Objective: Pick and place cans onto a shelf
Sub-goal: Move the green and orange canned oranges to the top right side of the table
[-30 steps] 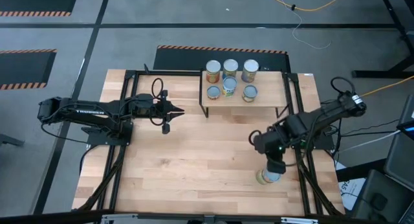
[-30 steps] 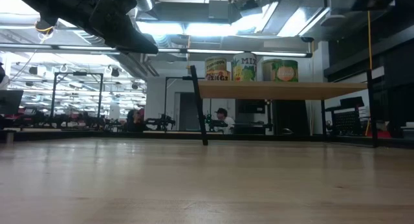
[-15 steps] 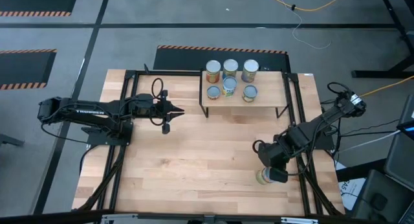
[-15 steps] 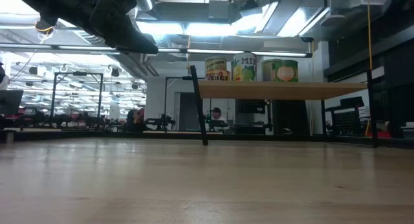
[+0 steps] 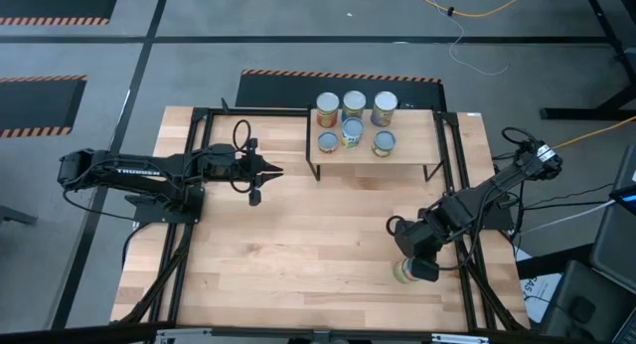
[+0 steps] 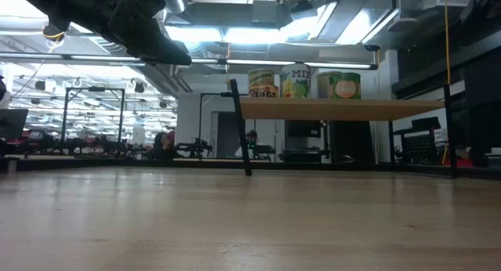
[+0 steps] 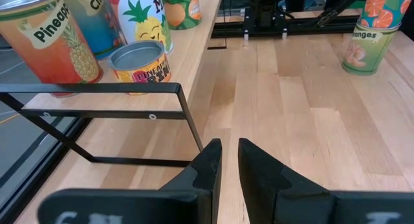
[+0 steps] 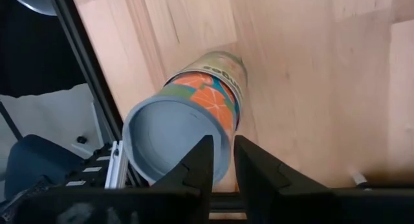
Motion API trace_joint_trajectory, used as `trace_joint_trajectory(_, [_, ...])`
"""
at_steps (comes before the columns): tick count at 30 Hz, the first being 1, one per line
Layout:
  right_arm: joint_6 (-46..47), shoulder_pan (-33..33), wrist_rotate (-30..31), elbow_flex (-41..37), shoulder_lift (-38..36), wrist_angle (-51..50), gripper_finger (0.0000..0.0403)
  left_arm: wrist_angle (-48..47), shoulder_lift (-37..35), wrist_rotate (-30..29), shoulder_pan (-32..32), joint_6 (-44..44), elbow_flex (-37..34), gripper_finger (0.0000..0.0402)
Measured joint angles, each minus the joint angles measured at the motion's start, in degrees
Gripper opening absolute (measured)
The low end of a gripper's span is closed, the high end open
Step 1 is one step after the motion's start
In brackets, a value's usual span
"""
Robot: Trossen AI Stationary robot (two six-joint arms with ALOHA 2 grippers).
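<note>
An orange-labelled can (image 5: 403, 272) stands upright on another can on the table near its right near corner. It also shows in the right wrist view (image 8: 187, 130) and the left wrist view (image 7: 367, 33). My right gripper (image 5: 419, 266) (image 8: 223, 166) is part open just above the can's grey top. Several cans (image 5: 353, 123) stand on the top board of the shelf (image 5: 412, 145) at the table's far side. They also show in the low view (image 6: 301, 83). My left gripper (image 5: 274, 172) (image 7: 229, 160) is part open and empty, held above the table left of the shelf. My right gripper hangs over the rim of the can's top (image 8: 217, 143), its fingers pointing down. I cannot tell whether they touch the rim. The can stands upright on the other can.
Black frame rails run along the table's left (image 5: 184, 235) and right (image 5: 467, 255) sides, the right one close beside the can. The shelf's black leg (image 7: 187, 120) stands just ahead of my left gripper. Bare wood lies between the arms (image 5: 308, 235).
My right gripper has moved a little toward the table's near edge and down over the orange-labelled can, turning as the arm swung, then held still. The can has stayed in place.
</note>
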Motion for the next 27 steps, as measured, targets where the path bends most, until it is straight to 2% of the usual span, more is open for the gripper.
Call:
trace_joint_trajectory(11, [-0.02, -0.02, 2.28, 0.0, 0.0, 0.96, 0.0067, 0.02, 0.0, 0.01, 0.0, 0.02, 0.0, 0.0044])
trace_joint_trajectory(27, [-0.18, -0.02, 2.19, 0.0, 0.0, 1.11, 0.0067, 0.02, 0.0, 0.01, 0.0, 0.04, 0.0, 0.0044])
